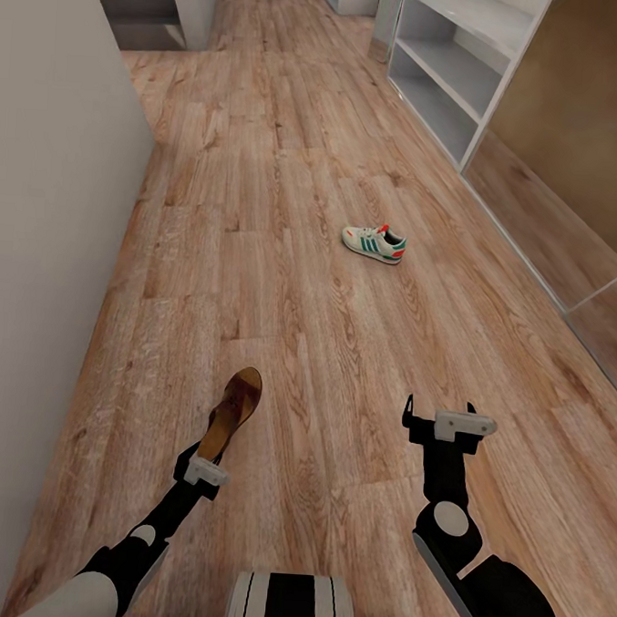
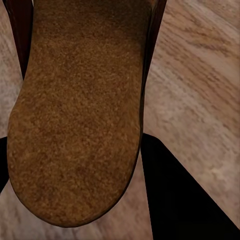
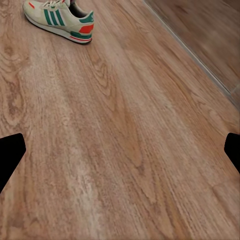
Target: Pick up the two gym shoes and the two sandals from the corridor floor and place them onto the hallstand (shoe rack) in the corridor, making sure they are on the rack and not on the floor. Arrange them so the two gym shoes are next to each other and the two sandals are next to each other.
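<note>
The fingers of the left gripper [image 1: 210,449] were clamped on a brown sandal [image 1: 232,412], which stood out ahead of the arm, its toe end raised clear of the corridor floor [image 1: 284,252]; in the left wrist view its tan, grainy sole [image 2: 75,110] ran close past the camera. The fingers of the right gripper [image 1: 439,417] were spread wide with nothing between them, hovering over bare planks.

Largest in sight was the wood-grain floor, running away between a pale wall [image 1: 48,238] on the left and a pale grey shoe rack [image 1: 469,72] with open shelves far off on the right. One gym shoe [image 1: 375,242], cream with green stripes and an orange heel, lay on its sole mid-corridor, well ahead of both arms and well short of the rack; the right wrist camera caught it too [image 3: 60,19].

The sandal looked light and fairly stiff in the sole, its straps probably softer; held by one end it could droop or swing. The gym shoe likely was light and padded, best taken across the heel collar or the sides.
</note>
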